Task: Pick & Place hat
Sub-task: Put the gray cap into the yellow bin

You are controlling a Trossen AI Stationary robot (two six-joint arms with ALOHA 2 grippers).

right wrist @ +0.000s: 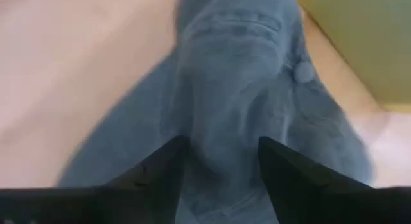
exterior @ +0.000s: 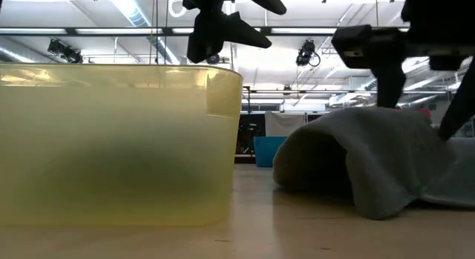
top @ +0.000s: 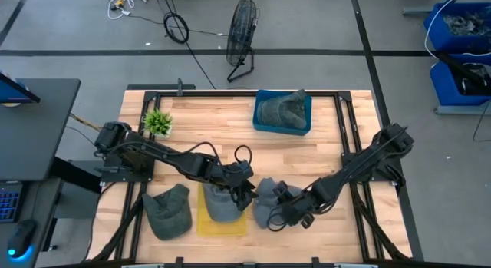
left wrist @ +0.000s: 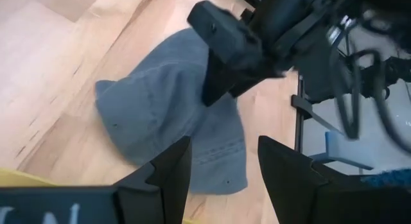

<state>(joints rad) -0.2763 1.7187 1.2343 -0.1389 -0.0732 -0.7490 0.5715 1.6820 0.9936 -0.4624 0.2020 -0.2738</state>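
Yellow bin (exterior: 111, 140) nearest the low camera already has one hat (top: 221, 204) in it, left pincer (top: 244, 193) open and empty over its edge; right pincer (top: 281, 216) open, straddling the grey hat (right wrist: 247, 76) on the worktop (top: 215, 134), not yet gripped, olive hat (top: 167, 211) left.

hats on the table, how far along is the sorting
One hat already lies in the yellow bin, another in the blue bin. The right gripper, jaws open, is down at the grey hat beside the yellow bin; the left gripper hovers open. A green hat lies on the table.
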